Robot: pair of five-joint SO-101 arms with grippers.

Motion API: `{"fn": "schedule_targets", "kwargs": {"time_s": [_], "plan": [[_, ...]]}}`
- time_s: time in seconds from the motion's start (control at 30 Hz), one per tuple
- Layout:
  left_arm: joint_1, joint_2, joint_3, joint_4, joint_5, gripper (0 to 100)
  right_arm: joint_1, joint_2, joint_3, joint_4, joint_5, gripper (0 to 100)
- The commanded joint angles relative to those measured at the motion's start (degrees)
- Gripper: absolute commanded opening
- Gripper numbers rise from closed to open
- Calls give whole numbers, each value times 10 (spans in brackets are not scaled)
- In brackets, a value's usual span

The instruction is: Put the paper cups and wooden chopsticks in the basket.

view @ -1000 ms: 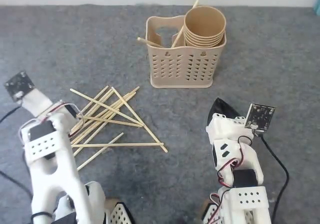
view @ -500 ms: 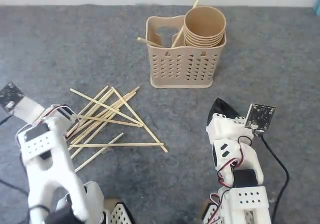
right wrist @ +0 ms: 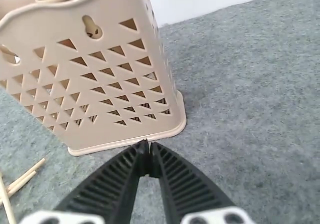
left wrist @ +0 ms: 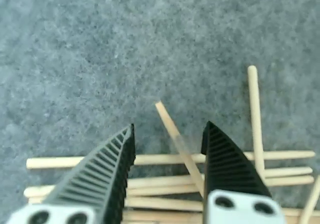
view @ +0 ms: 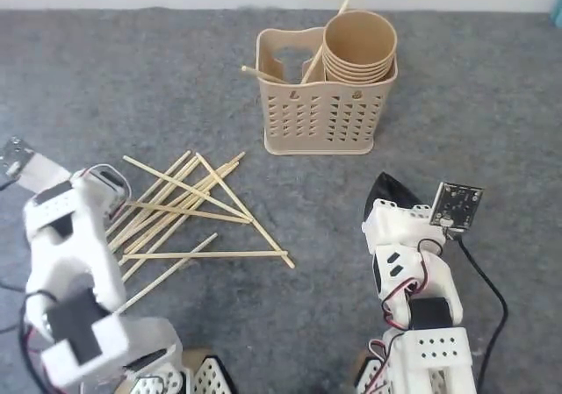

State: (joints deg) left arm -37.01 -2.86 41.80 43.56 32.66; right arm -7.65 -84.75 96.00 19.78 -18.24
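Several wooden chopsticks (view: pixel 180 210) lie crossed in a loose pile on the grey carpet, left of centre. The beige basket (view: pixel 325 113) stands at the back, holding a stack of paper cups (view: pixel 358 47) and a few chopsticks (view: pixel 309 60). My left gripper (left wrist: pixel 169 134) is open above the pile's left end, one chopstick tip (left wrist: pixel 172 129) between its fingers and others (left wrist: pixel 165 184) lying crosswise below. In the high view the left arm (view: pixel 66 227) leans over that end. My right gripper (right wrist: pixel 146 151) is shut and empty, low over the carpet in front of the basket (right wrist: pixel 100 74).
The carpet runs to a white wall behind the basket. Open carpet lies between the pile and the right arm (view: pixel 413 262), and to the right of the basket. Cables trail beside both arm bases.
The left arm has swung to the left and forward over the pile's left end. The right arm, basket and chopsticks have not moved.
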Motion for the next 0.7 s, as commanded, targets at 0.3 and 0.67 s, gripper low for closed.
{"fn": "schedule_targets", "kwargs": {"time_s": [0.3,0.67], "plan": [[25,80,-110,-8,25,135,1,-16,9,16,40,9],[25,83,-112,4,3,22,1,-17,9,19,43,9]]}}
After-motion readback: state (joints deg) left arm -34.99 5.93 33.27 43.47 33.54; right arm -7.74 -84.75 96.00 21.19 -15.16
